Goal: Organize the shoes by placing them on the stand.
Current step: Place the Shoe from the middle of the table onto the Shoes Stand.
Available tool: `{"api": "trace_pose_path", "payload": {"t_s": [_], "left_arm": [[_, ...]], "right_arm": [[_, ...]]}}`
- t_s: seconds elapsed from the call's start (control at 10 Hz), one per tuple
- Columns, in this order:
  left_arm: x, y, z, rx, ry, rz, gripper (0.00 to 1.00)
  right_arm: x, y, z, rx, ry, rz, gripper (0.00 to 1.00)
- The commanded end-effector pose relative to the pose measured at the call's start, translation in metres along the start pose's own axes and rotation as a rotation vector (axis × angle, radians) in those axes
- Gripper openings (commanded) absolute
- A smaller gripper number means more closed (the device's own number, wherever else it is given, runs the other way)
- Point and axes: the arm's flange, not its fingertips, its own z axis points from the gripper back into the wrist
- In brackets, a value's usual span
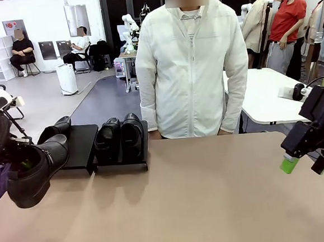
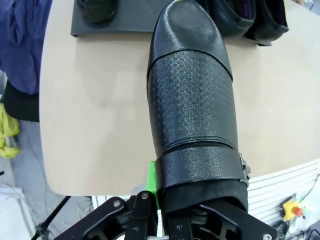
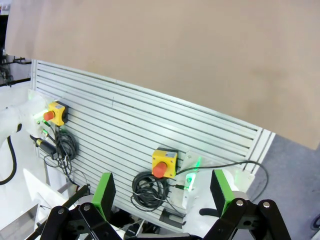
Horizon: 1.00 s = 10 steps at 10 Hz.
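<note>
A black shoe [image 1: 37,170] is held by the left gripper [image 1: 24,164] above the left edge of the desk [image 1: 213,195], near its far left corner. The claw is clamped narrowly on the shoe's heel collar. In the left wrist view one green pad [image 2: 151,182] is seen pressed against the collar of this held shoe [image 2: 192,105], whose toe is pointed toward the stand [image 2: 130,20].

The stand [image 1: 82,144] is set along the far edge of the desk, left of the middle. Its two flat black panels are placed side by side. On the right panel two shoes [image 1: 121,136] are stood side by side, touching or nearly so, with their toes turned away from the robot's side. On the left panel one shoe [image 1: 56,129] is laid at the outer left edge, tilted, with part of it hidden behind the held shoe. The rest of that left panel is left bare.

The right gripper [image 1: 303,166] is held over the right edge of the desk, well apart from the stand. Its jaws are spread wide and nothing is held between them. In the right wrist view its green fingers [image 3: 104,194] are seen over a slatted aluminium panel [image 3: 150,130] beside the desk, where two yellow boxes with red buttons [image 3: 163,163] and coiled cables [image 3: 148,187] are mounted.

A person in a white jacket [image 1: 191,68] is stood at the far edge, just right of the stand.
</note>
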Motion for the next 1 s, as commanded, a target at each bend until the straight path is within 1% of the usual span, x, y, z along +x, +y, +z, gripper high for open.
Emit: {"api": "trace_pose_path", "payload": {"t_s": [0.0, 0.1, 0.3, 0.5, 0.6, 0.7, 0.8, 0.9], "left_arm": [[0.0, 0.002, 0.0, -0.002, 0.0, 0.008, 0.0], [0.022, 0.003, -0.002, -0.019, 0.033, 0.032, 0.0], [0.084, -0.002, -0.016, -0.07, 0.041, -0.041, 0.0], [0.148, 0.002, -0.048, -0.125, 0.025, 0.02, 0.0], [0.176, 0.0, -0.07, -0.131, 0.015, 0.028, 0.0], [0.194, 0.002, -0.088, -0.124, 0.025, 0.048, 0.0], [0.207, 0.003, -0.106, -0.086, -0.014, 0.083, 0.0], [0.214, 0.003, -0.123, -0.081, -0.056, 0.093, 0.0]], "right_arm": [[0.001, -0.001, 0.004, 0.0, 0.008, 0.009, 1.0], [0.001, -0.001, 0.004, 0.0, 0.008, 0.009, 1.0], [0.001, -0.001, 0.004, 0.0, 0.008, 0.009, 1.0], [0.001, -0.001, 0.004, 0.0, 0.008, 0.009, 1.0], [0.001, -0.001, 0.004, 0.0, 0.008, 0.009, 1.0], [0.001, -0.001, 0.004, 0.0, 0.008, 0.009, 1.0], [0.001, -0.001, 0.004, 0.0, 0.008, 0.009, 1.0], [0.001, -0.001, 0.004, 0.0, 0.008, 0.009, 1.0]]}}
